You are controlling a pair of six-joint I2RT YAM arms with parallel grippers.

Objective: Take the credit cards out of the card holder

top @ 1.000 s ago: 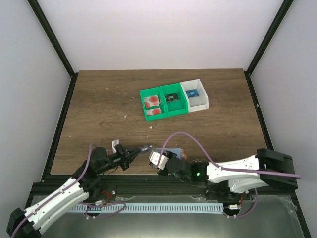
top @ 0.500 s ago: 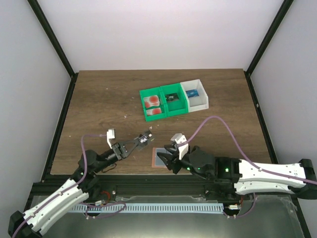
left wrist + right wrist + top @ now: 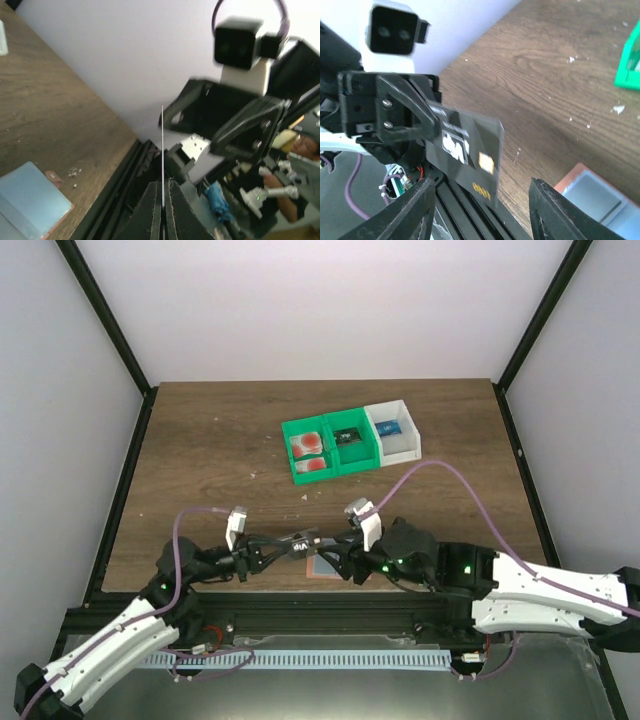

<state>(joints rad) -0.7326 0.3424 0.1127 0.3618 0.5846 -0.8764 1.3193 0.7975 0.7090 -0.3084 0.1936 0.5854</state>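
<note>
- Our left fingers (image 3: 152,205) were clenched on a dark credit card (image 3: 467,145), held above the counter (image 3: 200,460).
- Our right fingers (image 3: 412,210) stood released, spread either side of it.
- The card holder (image 3: 322,567) lay open at the counter's 6 o'clock.

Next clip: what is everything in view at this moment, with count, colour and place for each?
table: 1, brown wood, under everything
green bin: 1, green, two compartments, far middle of the table
white bin: 1, white, against the green bin's right side
pale cards: 2, whitish with red blots, green bin's left compartment
dark item: 1, blackish, green bin's right compartment, too small to identify
blue item: 1, blue, in the white bin
card holder: 1, salmon rim, blue-grey inside, lying open near the table's near edge
dark credit card: 1, dark grey, off the table
left gripper: 1, black, shut on the dark credit card
right gripper: 1, black, open, close to the held card
</note>
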